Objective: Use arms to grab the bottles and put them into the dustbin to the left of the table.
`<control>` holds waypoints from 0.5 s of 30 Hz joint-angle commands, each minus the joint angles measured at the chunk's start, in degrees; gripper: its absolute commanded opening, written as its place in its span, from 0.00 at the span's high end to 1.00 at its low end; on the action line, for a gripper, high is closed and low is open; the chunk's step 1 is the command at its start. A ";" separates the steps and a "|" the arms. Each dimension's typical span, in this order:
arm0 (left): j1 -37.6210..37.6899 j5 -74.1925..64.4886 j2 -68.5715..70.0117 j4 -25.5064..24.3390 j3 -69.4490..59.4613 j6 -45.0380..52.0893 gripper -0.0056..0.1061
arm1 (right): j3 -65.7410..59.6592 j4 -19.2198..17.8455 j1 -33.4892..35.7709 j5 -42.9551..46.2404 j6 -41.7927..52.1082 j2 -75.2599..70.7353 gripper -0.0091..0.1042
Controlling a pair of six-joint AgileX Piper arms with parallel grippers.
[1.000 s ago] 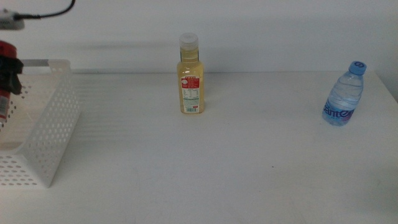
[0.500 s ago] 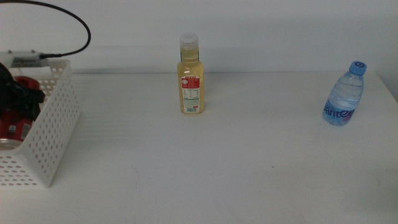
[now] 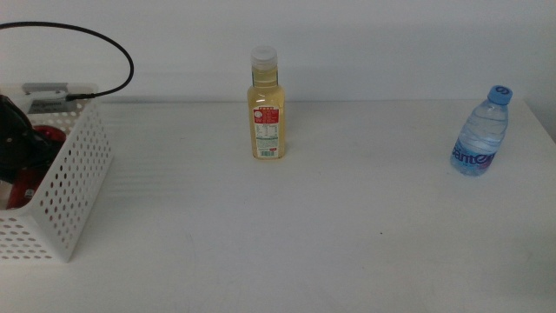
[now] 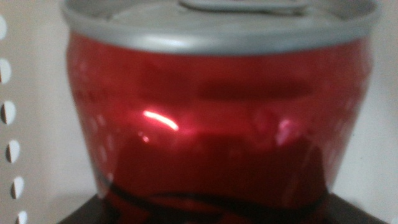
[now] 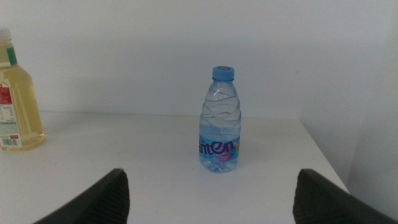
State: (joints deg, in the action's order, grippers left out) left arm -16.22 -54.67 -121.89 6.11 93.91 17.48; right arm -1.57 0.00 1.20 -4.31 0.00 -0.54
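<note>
The white perforated dustbin [image 3: 74, 183] stands at the table's [image 3: 304, 226] left edge. Down inside it is my left gripper [image 3: 10, 139], shut on the red soda can [image 3: 43, 137]. In the left wrist view that can [image 4: 217, 124] fills the picture, with the bin's holed wall beside it. The yellow-liquid bottle [image 3: 266, 104] is upright at the back centre. At the far right stands the small blue-capped water bottle [image 3: 479, 132]. My right gripper [image 5: 211, 183] is out of the middle view; it is open, facing the water bottle [image 5: 219, 124] from a distance.
A black cable [image 3: 95, 39] arcs above the dustbin. The table's right edge lies just beyond the water bottle. The yellow bottle [image 5: 15, 106] also shows at the side of the right wrist view.
My left gripper has carried the red can over the dustbin's rim and lowered it deeper inside. The two bottles and the right arm have not moved.
</note>
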 commanded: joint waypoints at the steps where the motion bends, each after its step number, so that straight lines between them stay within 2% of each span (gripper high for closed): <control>1: 0.18 1.89 3.68 0.71 2.12 -0.03 0.68 | 0.38 0.00 -0.28 4.31 0.48 -1.59 0.28; 2: 0.18 2.13 3.62 0.71 2.12 -0.03 0.57 | 0.38 0.00 -0.28 4.31 0.48 -1.59 0.28; 3: 0.18 2.33 3.62 0.71 2.12 -0.03 0.50 | 0.38 0.00 -0.28 4.31 0.48 -1.59 0.28; 9: 0.18 2.28 3.62 -0.40 2.12 0.76 0.18 | 0.38 0.00 -0.28 4.31 0.48 -1.59 0.28; 10: 0.18 2.15 3.71 -0.57 2.12 0.76 0.15 | 0.38 0.00 -0.28 4.31 0.48 -1.59 0.28; 15: 0.18 -1.61 4.91 -0.57 3.97 0.41 0.14 | 0.38 0.00 -0.28 4.31 0.48 -1.59 0.28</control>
State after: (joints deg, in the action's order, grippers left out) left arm -16.22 -55.49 -121.56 4.97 95.43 18.06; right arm -1.57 0.00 1.20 -4.31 0.00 -0.54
